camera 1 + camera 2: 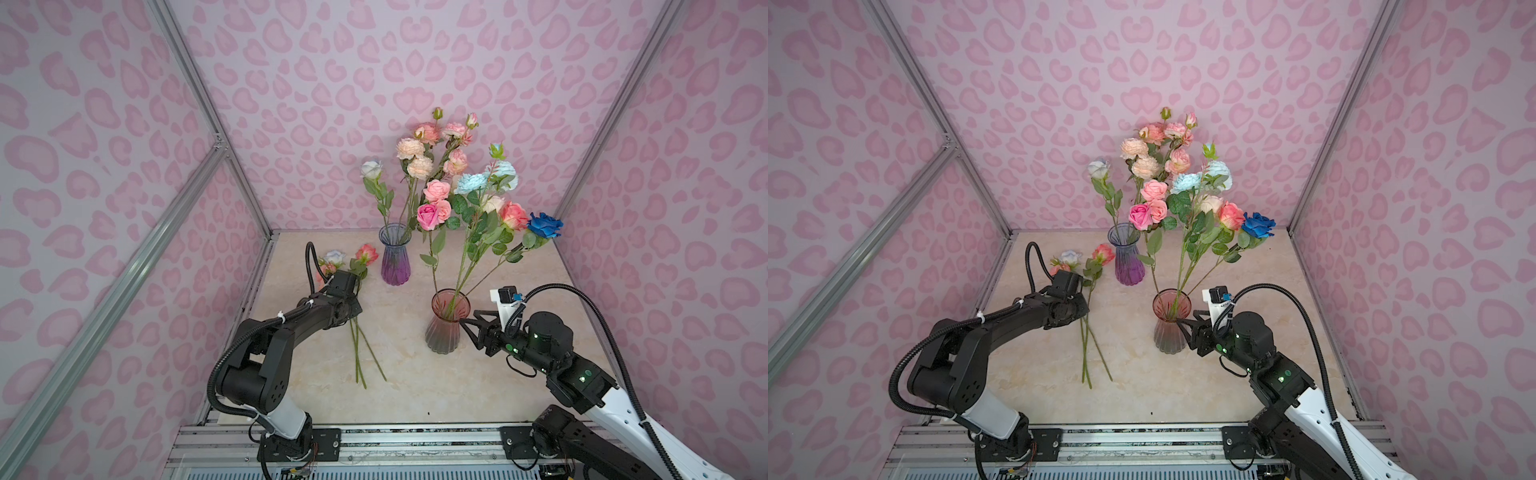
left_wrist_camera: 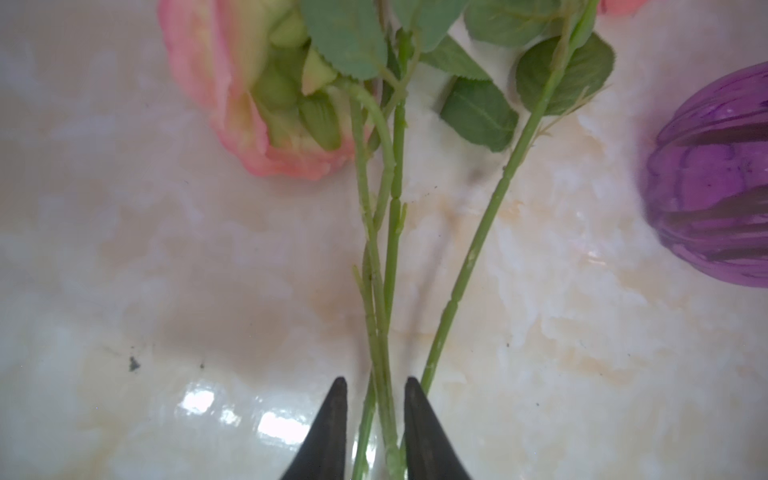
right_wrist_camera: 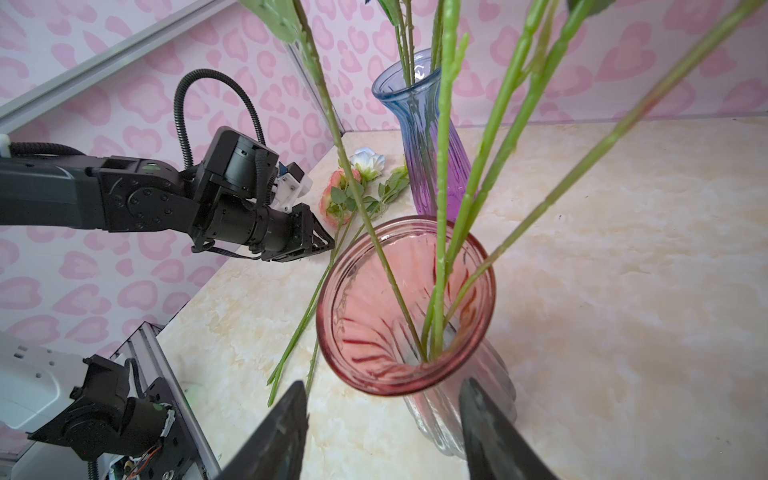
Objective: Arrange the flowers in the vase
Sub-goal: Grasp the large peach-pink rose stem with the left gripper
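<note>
Noting three loose flowers (image 1: 367,253) lying on the table (image 1: 419,390), stems passing under the left gripper (image 2: 375,380), whose narrowly parted jaws are straddling them without visibly pinching; its wrist is hiding one bloom from above. Remaining flowers are standing in the purple vase (image 1: 395,259) and pink vase (image 1: 444,328). The right gripper (image 3: 383,381) is hovering half-open beside the pink vase, holding nothing.

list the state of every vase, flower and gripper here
purple vase, upright, holding several stems
pink vase, upright, holding several stems
loose flowers, lying flat, not yet in a vase
left gripper, open, jaws straddling the loose stems without clamping them
right gripper, open, close beside the pink vase
</note>
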